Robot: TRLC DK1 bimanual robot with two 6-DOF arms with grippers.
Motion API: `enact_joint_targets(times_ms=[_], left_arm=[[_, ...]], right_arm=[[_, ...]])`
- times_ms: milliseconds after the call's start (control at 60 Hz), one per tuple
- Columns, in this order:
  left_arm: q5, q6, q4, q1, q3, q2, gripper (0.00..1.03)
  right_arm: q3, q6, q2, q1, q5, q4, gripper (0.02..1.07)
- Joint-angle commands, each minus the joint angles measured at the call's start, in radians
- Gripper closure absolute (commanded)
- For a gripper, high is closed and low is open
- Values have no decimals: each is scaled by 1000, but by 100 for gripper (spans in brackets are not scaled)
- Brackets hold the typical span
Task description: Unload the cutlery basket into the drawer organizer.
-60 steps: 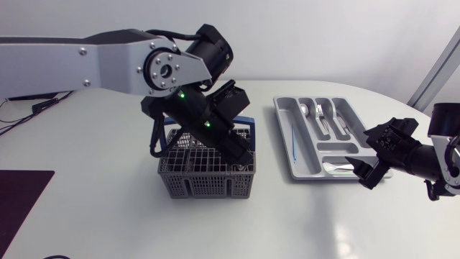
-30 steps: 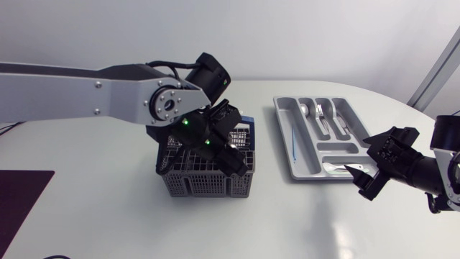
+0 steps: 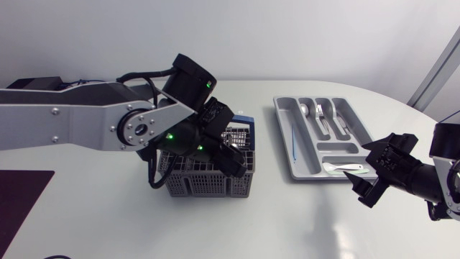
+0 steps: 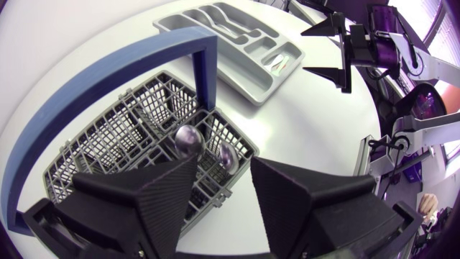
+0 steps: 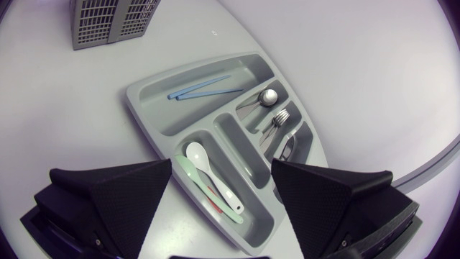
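The grey cutlery basket [image 3: 201, 185] with a blue handle [image 4: 108, 72] stands at mid-table. My left gripper [image 3: 233, 155] is above its right end, open. In the left wrist view two steel spoons [image 4: 188, 138] stand upright in the basket [image 4: 108, 144] just ahead of the left gripper [image 4: 221, 173], neither one pinched. The grey drawer organizer [image 3: 282, 115] lies to the right, holding blue chopsticks [image 5: 205, 90], a steel spoon [image 5: 267, 97], a fork [image 5: 280, 119] and a white spoon [image 5: 205, 165]. My right gripper [image 3: 359, 164] hovers open and empty over its near right corner.
The left arm's links span the table's left half above the basket. A dark mat [image 3: 21, 198] lies at the front left edge. Bare white table [image 3: 287, 223] runs between basket and organizer and along the front.
The left arm has swung lower and its gripper has come down slightly above the basket with the fingers spread a little wider. The right gripper has drifted slightly toward the table's front.
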Motion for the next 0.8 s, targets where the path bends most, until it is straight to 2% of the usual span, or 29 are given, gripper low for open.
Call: enact_joint_targets(times_ms=[0,83,333,500,600,650,783], left_arm=[[-5,-34,15,-17,-22,-11,51],[-5,-43,15,-27,-19,9,52],[-3,-58,23,-30,-13,54,63],[35,-72,23,-21,-11,61,76],[69,-77,33,-4,-13,69,89],[81,-81,42,7,-16,77,100],[112,-81,52,19,-25,77,100]], right_arm=[[-33,-14,-12,7,-3,0,7],[-38,-17,-12,7,-3,3,7],[-41,-20,-16,7,-4,3,7],[-49,-25,-25,7,-4,5,7],[-58,-31,-39,7,-4,5,7],[-61,-36,-42,7,-4,5,7],[-70,-45,-61,9,-4,2,7]])
